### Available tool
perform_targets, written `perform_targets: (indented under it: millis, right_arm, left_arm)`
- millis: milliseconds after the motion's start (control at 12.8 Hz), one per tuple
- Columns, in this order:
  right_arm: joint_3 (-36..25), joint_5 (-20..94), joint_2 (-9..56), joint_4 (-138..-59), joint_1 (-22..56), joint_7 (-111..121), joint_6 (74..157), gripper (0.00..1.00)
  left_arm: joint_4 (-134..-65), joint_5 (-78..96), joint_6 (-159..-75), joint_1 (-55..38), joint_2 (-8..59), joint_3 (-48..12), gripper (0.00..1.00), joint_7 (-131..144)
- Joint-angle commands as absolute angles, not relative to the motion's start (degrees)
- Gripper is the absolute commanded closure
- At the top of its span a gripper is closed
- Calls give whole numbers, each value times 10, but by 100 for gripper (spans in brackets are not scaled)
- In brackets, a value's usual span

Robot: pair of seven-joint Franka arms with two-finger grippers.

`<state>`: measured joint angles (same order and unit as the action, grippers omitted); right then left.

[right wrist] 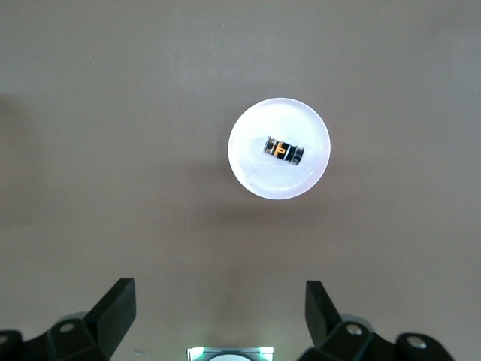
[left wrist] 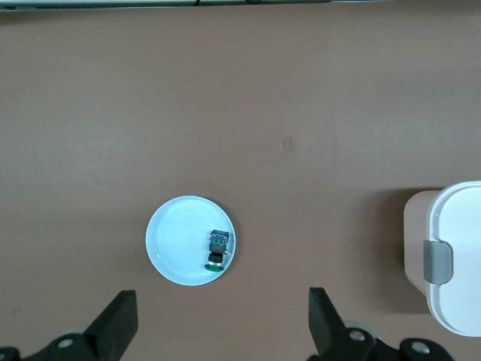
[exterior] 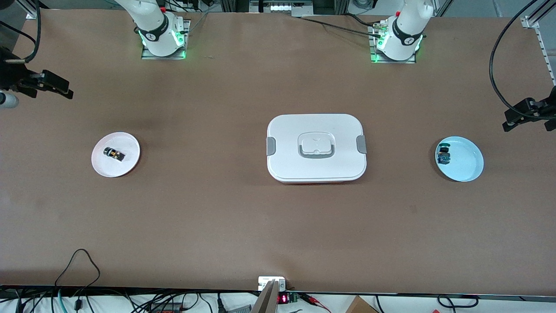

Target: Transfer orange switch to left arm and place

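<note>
On its pink plate [right wrist: 255,177], orange switch [right wrist: 283,150] lies (sideways) below right pincer [right wrist: 219,312].

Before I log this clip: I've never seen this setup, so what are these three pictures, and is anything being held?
Two white robot arms stand at one long edge of a brown table. The front view looks down from across the table. The other two views come from cameras on each arm's wrist, looking down past that arm's own black fingers.

The box, white and lidded, sits mid-table. Toward the right arm's end, the orange switch lies on its side on a pale pink plate. Toward the left arm's end, a blue-green switch lies on a light blue plate.

Nothing is held. The right gripper and the left gripper are both open, high above their plates.
</note>
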<state>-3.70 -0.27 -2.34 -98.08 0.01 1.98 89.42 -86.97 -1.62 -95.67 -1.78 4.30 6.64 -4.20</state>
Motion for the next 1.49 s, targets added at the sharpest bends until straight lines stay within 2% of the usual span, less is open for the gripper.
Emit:
perform_targets:
  millis: [0,235,940,1174,1409]
  right_arm:
    - [-36,-3,10,-948,-5,42,887,0]
    - [-33,-4,32,-947,-1,34,894,0]
    - [-33,-12,174,-947,24,46,990,0]
    - [-33,-102,213,-947,39,40,1000,0]
    - [-35,-136,222,-998,36,46,1088,0]
  left_arm:
    - [-854,-21,-946,-15,50,65,0,-54]
    - [-854,-20,-945,-15,50,65,0,-54]
    - [-854,-20,-946,-15,50,65,0,-54]
    - [-855,-20,-945,-14,50,66,0,-54]
    - [-855,-20,-945,-14,50,66,0,-54]
